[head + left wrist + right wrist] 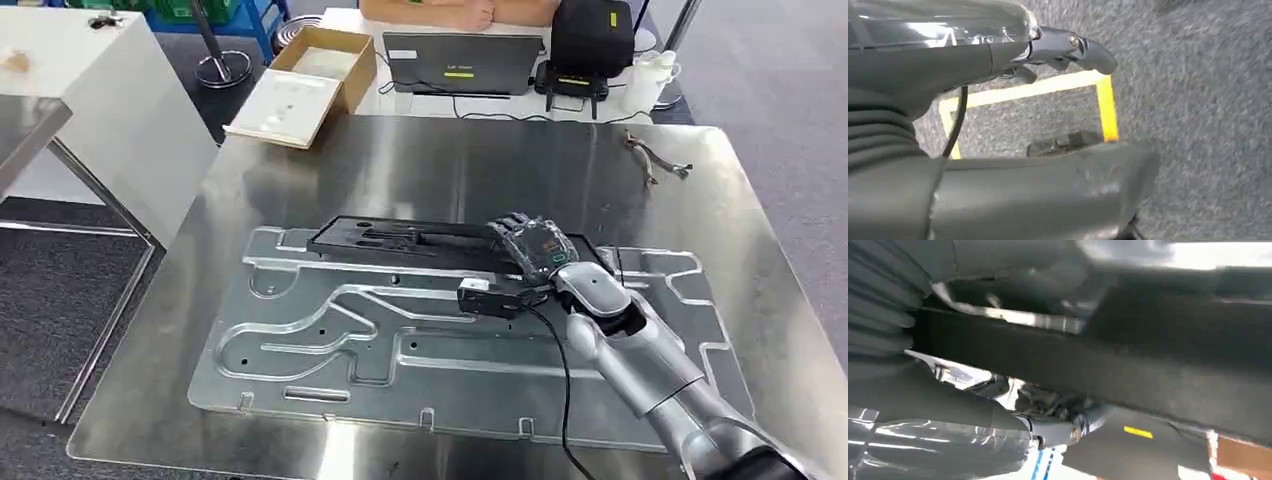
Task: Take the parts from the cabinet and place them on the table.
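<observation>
step: placing | right hand (535, 250) rests open on black part (400, 240) on table (450, 160) | left hand (998, 150) empty, fingers spread | next: likely move hand away

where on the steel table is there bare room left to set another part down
Free: the far strip of the steel table between the black part and the cardboard box, up to the small cable piece at the far right. Also the left margin beside the large metal plate. Crowded: the plate fills the middle, where the right hand rests on the black part.
</observation>
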